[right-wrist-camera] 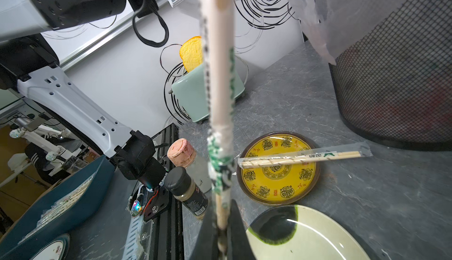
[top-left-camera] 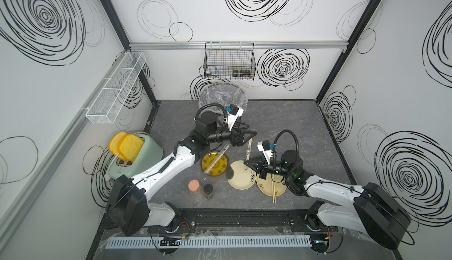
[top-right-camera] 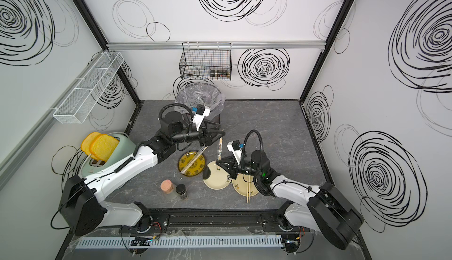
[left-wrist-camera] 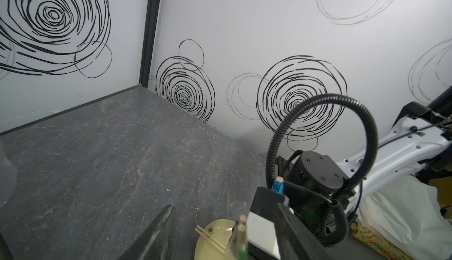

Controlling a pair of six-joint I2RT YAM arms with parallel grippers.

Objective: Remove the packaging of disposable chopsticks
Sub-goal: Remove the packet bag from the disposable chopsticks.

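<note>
Wooden chopsticks (top-left-camera: 249, 150), sleeve (right-wrist-camera: 220, 163) bunched low, stand clamped in the right pincer (top-left-camera: 245, 162), tips inside the gaping left pincer (top-left-camera: 253, 129).

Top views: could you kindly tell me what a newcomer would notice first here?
The right gripper holds up a sleeved chopstick pair at centre, the open left gripper around its far end. Another wrapped pair lies across the yellow plate, and yellow toast stands in the mint toaster on the far left.
</note>
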